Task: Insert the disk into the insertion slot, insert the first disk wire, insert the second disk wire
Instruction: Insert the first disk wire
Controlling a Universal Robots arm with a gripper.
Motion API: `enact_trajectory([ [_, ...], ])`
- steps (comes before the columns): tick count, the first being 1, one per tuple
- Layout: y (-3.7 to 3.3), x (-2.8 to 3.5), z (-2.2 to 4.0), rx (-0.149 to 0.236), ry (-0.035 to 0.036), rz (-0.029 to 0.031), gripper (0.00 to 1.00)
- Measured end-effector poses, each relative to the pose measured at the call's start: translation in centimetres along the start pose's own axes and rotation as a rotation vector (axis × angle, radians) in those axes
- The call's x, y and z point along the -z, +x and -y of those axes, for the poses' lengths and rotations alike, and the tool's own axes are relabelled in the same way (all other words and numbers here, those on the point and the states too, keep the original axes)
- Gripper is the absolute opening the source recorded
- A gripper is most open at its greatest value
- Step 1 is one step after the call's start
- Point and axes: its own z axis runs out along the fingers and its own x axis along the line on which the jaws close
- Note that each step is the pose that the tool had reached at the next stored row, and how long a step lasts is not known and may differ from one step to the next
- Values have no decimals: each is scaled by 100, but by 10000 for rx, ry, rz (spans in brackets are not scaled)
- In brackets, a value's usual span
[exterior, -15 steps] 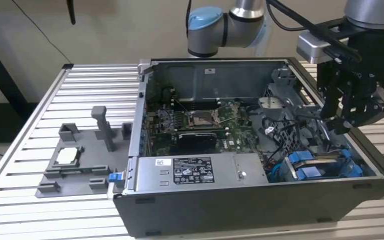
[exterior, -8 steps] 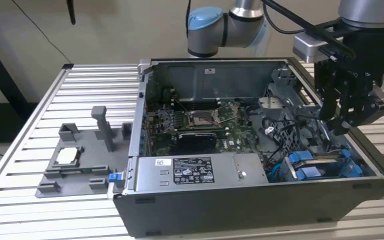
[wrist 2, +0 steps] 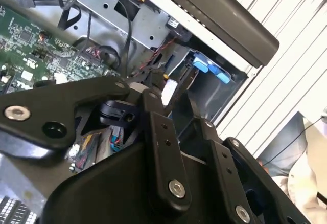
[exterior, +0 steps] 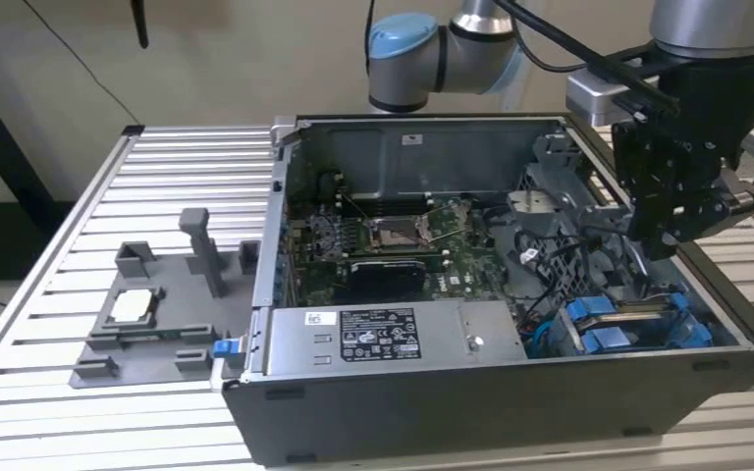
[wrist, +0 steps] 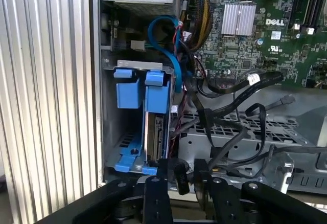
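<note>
Disk (wrist: 155,132) is sitting in insertion slot (wrist: 127,134). Gripper (exterior: 672,232) is hovering at its 1 o'clock in exterior view, fingers (wrist: 153,183) closing on black wire connector (wrist: 180,176).

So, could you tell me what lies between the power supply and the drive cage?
A looped blue cable and bundled wires, in the first wrist view.

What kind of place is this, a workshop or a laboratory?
Probably a robotics lab or test bench: a robot arm reaches over an open computer case on a slatted metal table, beside a grey fixture tray.
</note>
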Motion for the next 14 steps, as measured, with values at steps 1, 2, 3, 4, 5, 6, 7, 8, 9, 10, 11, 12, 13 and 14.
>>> enact_trajectory([
  [1, -8, -2, 0, 4, 9, -17, 31],
  [2, -16, -2, 0, 9, 11, -40, 31],
  [3, -23, -2, 1, 13, 10, -63, 31],
  [4, -31, -2, 1, 16, 9, -81, 31],
  [5, -35, -1, 1, 18, 9, -91, 29],
  [6, -35, -1, 1, 18, 9, -91, 22],
  [7, -35, -1, 1, 18, 9, -91, 22],
  [8, -35, -1, 1, 18, 9, -92, 22],
  [9, -35, -1, 1, 18, 9, -92, 19],
  [10, -35, -1, 1, 18, 9, -92, 19],
  [11, -35, -1, 1, 19, 9, -92, 19],
  [12, -35, -1, 1, 18, 9, -93, 19],
  [13, -35, -1, 1, 18, 9, -93, 19],
  [14, -35, -1, 1, 18, 9, -93, 19],
])
